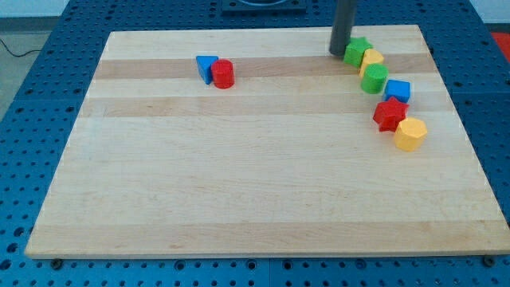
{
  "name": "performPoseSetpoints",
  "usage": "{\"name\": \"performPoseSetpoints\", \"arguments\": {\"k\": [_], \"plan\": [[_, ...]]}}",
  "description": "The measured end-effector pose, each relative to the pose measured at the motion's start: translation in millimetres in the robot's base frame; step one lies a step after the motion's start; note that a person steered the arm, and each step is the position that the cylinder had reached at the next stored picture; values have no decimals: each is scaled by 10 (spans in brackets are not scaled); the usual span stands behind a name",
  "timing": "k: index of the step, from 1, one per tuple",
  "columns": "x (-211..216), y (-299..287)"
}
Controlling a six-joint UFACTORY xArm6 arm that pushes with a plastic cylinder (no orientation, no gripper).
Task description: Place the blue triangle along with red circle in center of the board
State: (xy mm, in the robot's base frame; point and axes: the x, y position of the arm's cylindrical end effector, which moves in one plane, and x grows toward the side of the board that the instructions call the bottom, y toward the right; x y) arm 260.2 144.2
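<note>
The blue triangle (205,67) sits on the wooden board (263,175) at the upper left of middle. The red circle (223,73) touches its right side. My tip (340,53) is at the view's top right, just left of the green star (356,50), far to the right of the blue triangle and red circle.
A curved row of blocks runs down the right side: green star, yellow block (372,60), green cylinder (374,79), blue cube (398,90), red star (390,114), yellow hexagon (410,134). The board's top edge is close behind my tip.
</note>
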Motion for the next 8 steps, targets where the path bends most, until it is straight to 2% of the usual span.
{"name": "performPoseSetpoints", "arguments": {"k": [2, 3, 4, 5, 6, 7, 8], "plan": [[-243, -82], [-76, -493], [322, -800], [346, -1362], [-50, -1931], [-5, -2541], [464, -2949]]}}
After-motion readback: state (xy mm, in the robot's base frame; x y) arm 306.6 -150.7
